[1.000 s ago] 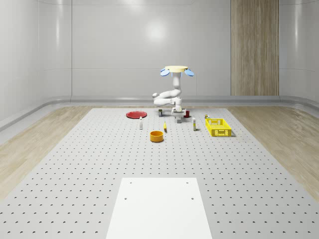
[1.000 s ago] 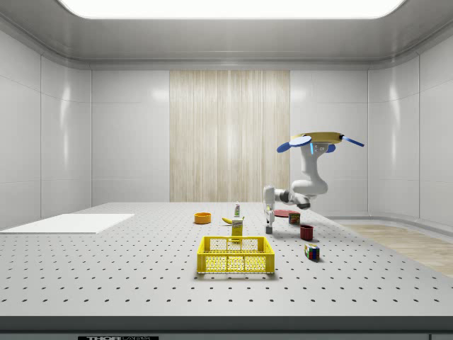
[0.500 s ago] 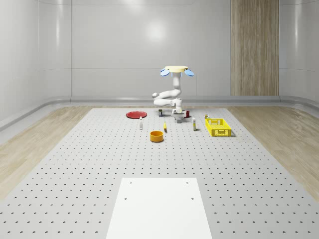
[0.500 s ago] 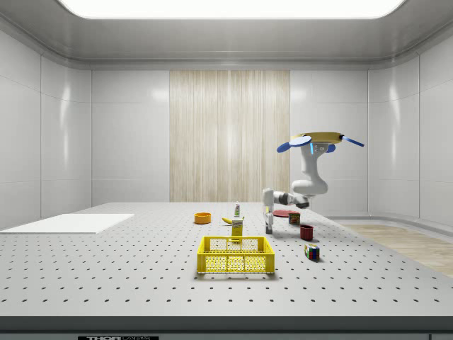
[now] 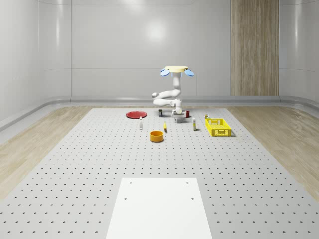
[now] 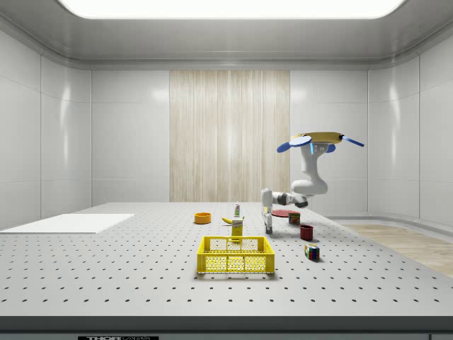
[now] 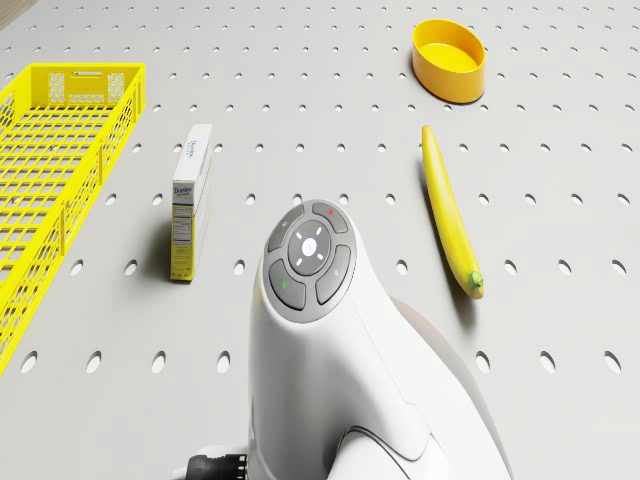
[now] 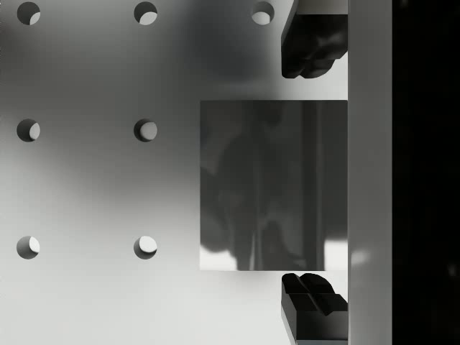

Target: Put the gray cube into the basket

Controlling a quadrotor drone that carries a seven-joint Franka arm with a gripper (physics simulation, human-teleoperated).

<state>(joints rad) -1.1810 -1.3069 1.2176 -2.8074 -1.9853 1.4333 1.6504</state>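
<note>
Two pincer (image 8: pixel 314 172) fingertips (image 8: pixel 313 44) straddle the gray cube (image 8: pixel 273 185), open, just off its faces; cube partly cut off. Drone (image 5: pixel 176 69) hovers above surface (image 5: pixel 99 164); carton (image 7: pixel 190 200) label unreadable.

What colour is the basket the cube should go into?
Bright yellow. The basket is an open mesh crate, and the colour shows best in the drone view.

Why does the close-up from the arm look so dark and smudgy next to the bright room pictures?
Wrist view: the tool shades the gray cube, whose glossy face mirrors it. Side view: a ceiling light panel brightens the room evenly, shadows faint.
</note>
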